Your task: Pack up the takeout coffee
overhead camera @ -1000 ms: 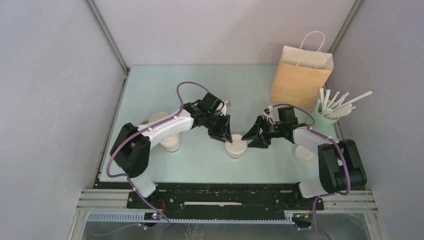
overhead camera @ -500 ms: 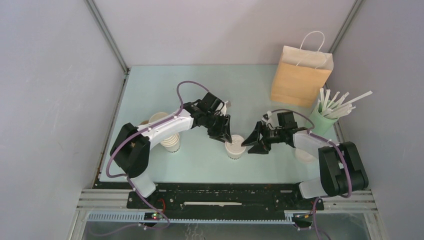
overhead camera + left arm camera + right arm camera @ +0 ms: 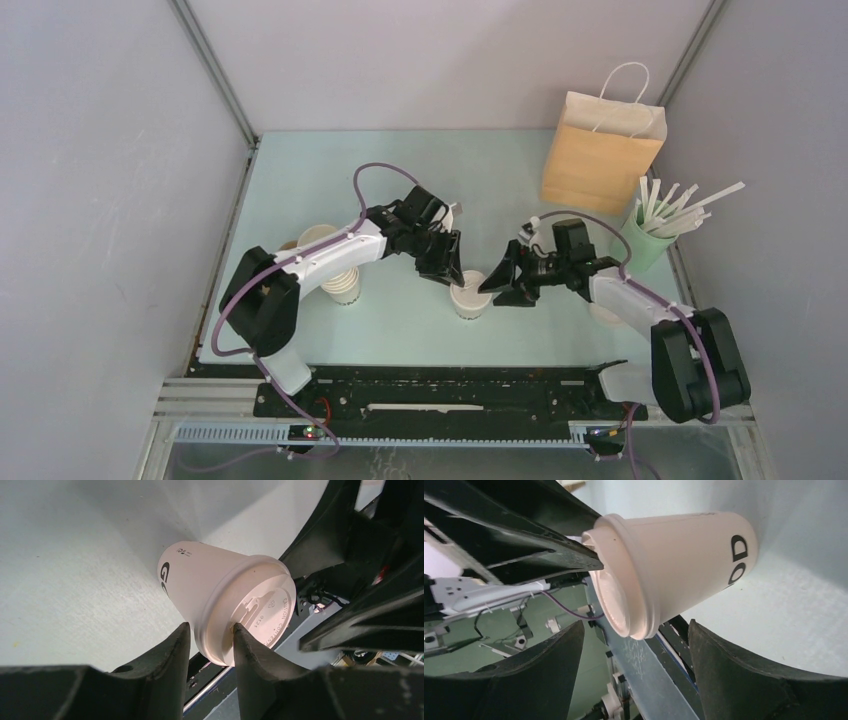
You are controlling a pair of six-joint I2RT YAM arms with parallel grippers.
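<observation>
Centrally on the tabletop [image 3: 400, 170] stood 1 lidded coffee cup [image 3: 470, 297]. The left pincer [image 3: 210, 640] pinched its rim, and the right pincer [image 3: 634, 647] gaped wide around it without touching. Nearby stood 1 paper bag [image 3: 598, 150] and 1 cup stack [image 3: 338, 270].

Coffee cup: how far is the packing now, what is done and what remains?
Done: the lid sits on the cup. In hand: the left gripper pinches the lid's rim; the right gripper straddles the cup, open. Remaining: the cup stands on the table, not yet in the paper bag.
</observation>
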